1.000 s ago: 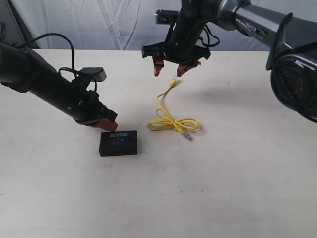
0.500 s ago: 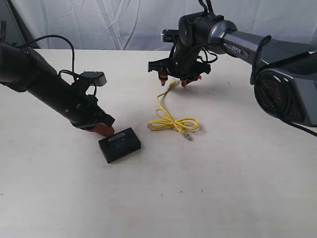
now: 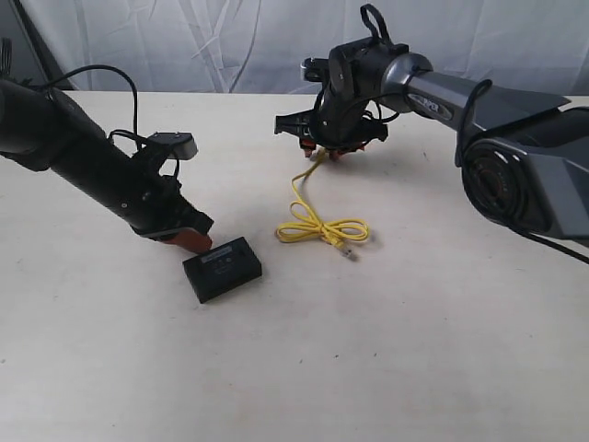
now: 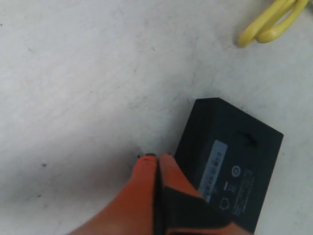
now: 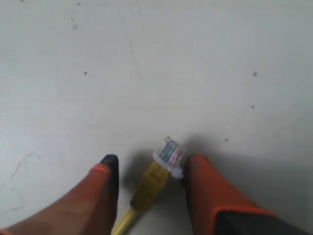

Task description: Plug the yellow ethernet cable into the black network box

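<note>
At the left, the left gripper (image 3: 189, 238) rests low on the tabletop (image 3: 414, 350) with its orange fingers (image 4: 144, 181) pressed together, holding nothing. Their tips sit right against one edge of the black network box (image 3: 222, 268), which lies flat and skewed, label up. It looks like a nudge or a brace rather than a grasp.

In the middle, the yellow ethernet cable (image 3: 322, 226) lies in its loose bow near the box but apart from it. One plug rests close to the bow, and the other strand runs away toward the right arm.

There, the right gripper (image 3: 322, 147) is down at the tabletop, fingers (image 5: 98, 196) spread on either side of the far plug (image 5: 168, 152). One finger is just beside the clear plug, but nothing is clamped.

My reading is that the plug pick-up is in hand. The next move calls for closing squarely on the plug body, lifting it, and carrying it to the box's port, which I cannot make out in any view.

Compared with a second ago, the box has turned from square to angled, the left fingers have followed it down, and the right gripper has dropped from well above the cable to the plug itself.
</note>
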{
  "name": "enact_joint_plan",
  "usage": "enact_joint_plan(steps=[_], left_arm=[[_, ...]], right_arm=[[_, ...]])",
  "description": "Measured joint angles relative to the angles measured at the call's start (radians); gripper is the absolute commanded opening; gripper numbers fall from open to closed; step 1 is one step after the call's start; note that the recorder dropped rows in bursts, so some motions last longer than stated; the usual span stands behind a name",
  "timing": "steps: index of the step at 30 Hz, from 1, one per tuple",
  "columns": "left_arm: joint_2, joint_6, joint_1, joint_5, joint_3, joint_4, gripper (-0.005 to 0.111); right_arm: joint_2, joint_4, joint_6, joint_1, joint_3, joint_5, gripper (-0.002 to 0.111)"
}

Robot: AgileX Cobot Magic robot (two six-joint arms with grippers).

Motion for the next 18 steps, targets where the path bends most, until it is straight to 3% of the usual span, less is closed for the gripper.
enact_joint_plan(steps=[2, 10, 18], left_arm=[[0.000, 0.000, 0.000, -0.004, 0.000, 0.000, 0.000], [0.000, 0.000, 0.000, -0.004, 0.000, 0.000, 0.000], [0.000, 0.000, 0.000, -0.006, 0.000, 0.000, 0.000]], right_arm=[[0.004, -0.016, 0.012, 0.000, -0.001, 0.002, -0.001], [0.003, -0.025, -0.001, 0.000, -0.004, 0.019, -0.001], [-0.101, -0.012, -0.221, -0.015, 0.011, 0.175, -0.001]])
